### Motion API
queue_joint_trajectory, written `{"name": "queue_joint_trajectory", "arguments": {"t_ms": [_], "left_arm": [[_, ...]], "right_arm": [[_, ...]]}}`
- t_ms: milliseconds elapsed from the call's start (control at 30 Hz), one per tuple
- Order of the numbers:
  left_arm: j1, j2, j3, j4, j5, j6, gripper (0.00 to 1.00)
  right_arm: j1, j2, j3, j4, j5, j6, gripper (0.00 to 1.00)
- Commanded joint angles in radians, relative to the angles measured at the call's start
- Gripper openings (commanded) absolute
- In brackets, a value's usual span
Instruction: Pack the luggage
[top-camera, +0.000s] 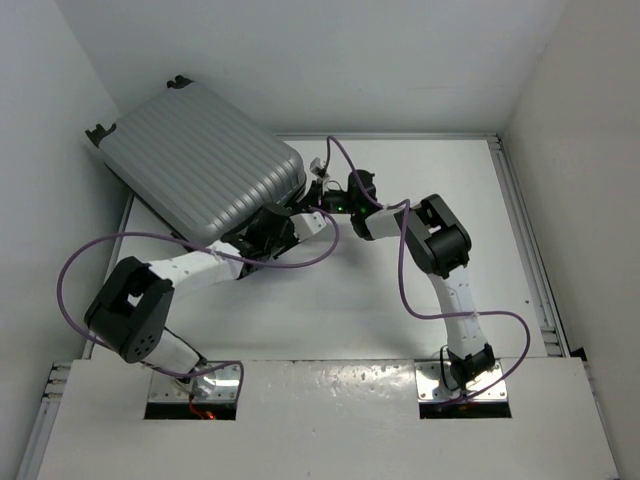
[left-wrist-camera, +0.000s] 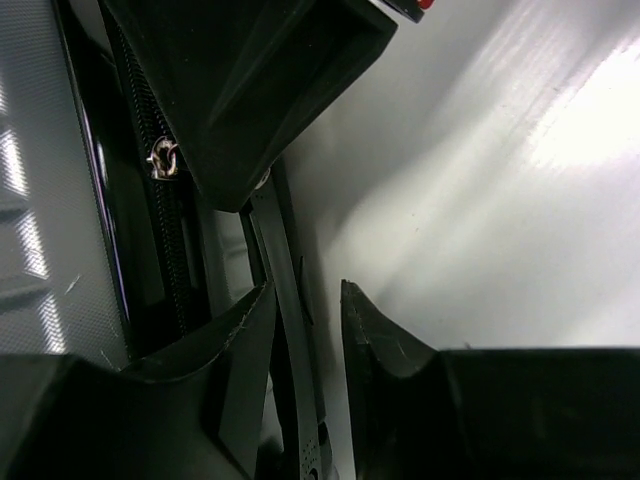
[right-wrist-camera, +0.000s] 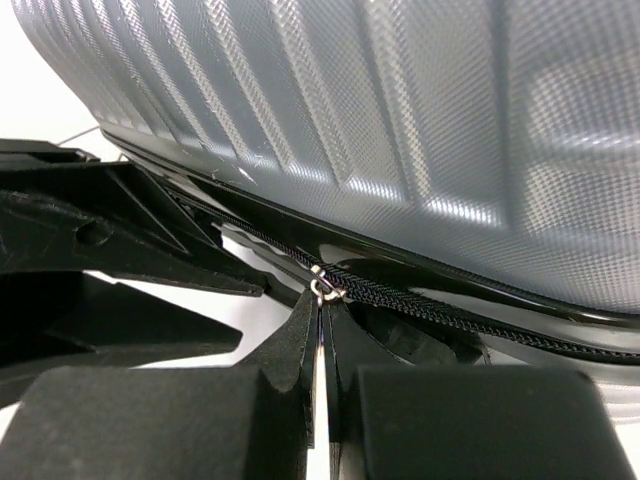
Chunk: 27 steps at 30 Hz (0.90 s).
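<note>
One luggage | long axis diagonal, wheels far-left | right hand pinches zipper pull | left hand parted

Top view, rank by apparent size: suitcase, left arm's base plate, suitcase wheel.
1. suitcase
2. left arm's base plate
3. suitcase wheel, smallest by far; being farther from the camera doesn't change that.
</note>
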<state>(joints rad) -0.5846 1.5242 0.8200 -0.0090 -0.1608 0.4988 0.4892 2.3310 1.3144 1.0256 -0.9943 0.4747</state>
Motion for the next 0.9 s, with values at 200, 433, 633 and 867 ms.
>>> {"name": "queue_joint_trajectory", "arguments": {"t_ms": [200,433,633,867], "left_arm": [[0.017,0.203,-0.029,-0.223,-0.2,-0.065,0.21],[0.017,0.203,-0.019,-0.279,-0.155,-0.03,0.0],[0.008,0.027,-0.071,-0.35,0.018,0.094,0.0],[0.008,-0.149,-0.156,-0.446,0.056,0.214,0.0]], "right_arm": [[-0.004,-0.058,-0.026,0.037,-0.084,-0.019,0.0],[-0.015,-0.067,-0.026,0.028,-0.092,-0.018,0.0],[-0.057,-0.096,-0.046,-0.013,-0.096,-0.059,0.0],[-0.113,-0.133,-0.07,-0.05,-0.107,-0.083,0.0]]}}
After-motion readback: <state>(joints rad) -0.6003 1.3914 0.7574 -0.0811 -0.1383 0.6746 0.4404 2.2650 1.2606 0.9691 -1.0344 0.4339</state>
